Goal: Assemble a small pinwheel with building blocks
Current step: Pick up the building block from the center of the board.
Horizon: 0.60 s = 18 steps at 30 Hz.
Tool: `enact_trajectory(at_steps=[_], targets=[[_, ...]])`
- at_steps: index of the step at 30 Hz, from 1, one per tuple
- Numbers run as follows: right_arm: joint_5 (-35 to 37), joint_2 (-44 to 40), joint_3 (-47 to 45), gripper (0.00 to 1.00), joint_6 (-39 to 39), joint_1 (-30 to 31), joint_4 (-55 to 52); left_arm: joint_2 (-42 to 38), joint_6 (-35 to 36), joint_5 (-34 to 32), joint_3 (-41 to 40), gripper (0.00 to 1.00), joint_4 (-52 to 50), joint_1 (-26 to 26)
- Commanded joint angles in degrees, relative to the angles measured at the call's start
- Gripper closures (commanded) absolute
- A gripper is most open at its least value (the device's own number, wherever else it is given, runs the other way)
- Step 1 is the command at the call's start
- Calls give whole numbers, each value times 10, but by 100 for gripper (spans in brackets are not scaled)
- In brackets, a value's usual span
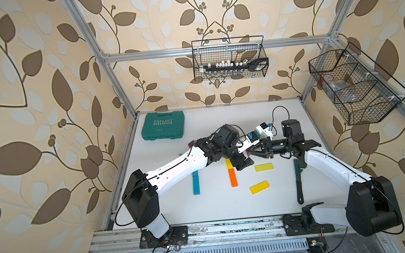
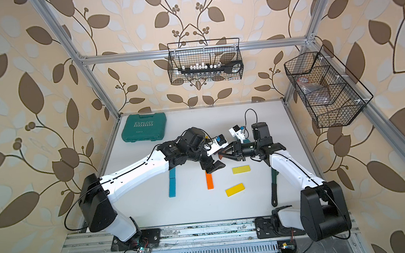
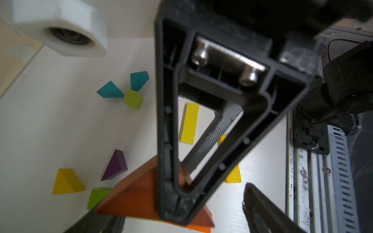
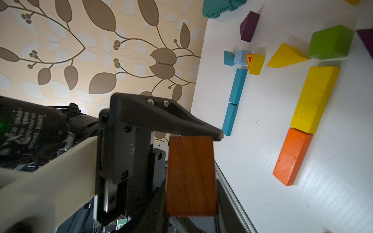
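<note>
Your right hand (image 1: 251, 153) is clamped on 1 brown block (image 4: 191, 175), held above the bench (image 1: 216, 206). Your left hand (image 1: 245, 164) is spread wide, its 2 fingers (image 3: 262, 211) on either side of that block. On the bench lie 3 yellow bars (image 1: 264, 167), 2 teal bars (image 4: 238, 85) end to end, 1 orange bar (image 4: 291, 156) butted against a yellow one, and 2 teal wedges (image 3: 110, 90).

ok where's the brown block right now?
The brown block is clamped in the right gripper, raised over the table mid-scene, by the yellow bar that butts the orange bar; the open left gripper sits right beside it.
</note>
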Motion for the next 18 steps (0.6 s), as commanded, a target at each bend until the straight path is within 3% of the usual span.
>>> enact_trajectory(at_steps=[1, 6, 12, 18], targets=[[-30, -1, -5, 92, 11, 7, 12, 11, 30, 10, 33, 14, -4, 3], [-36, 7, -3, 92, 10, 8, 9, 27, 38, 5, 46, 29, -13, 3], [-39, 10, -1, 92, 4, 16, 4, 36, 40, -2, 51, 26, -12, 5], [-33, 18, 2, 92, -8, 15, -13, 37, 44, 12, 61, 36, -23, 6]])
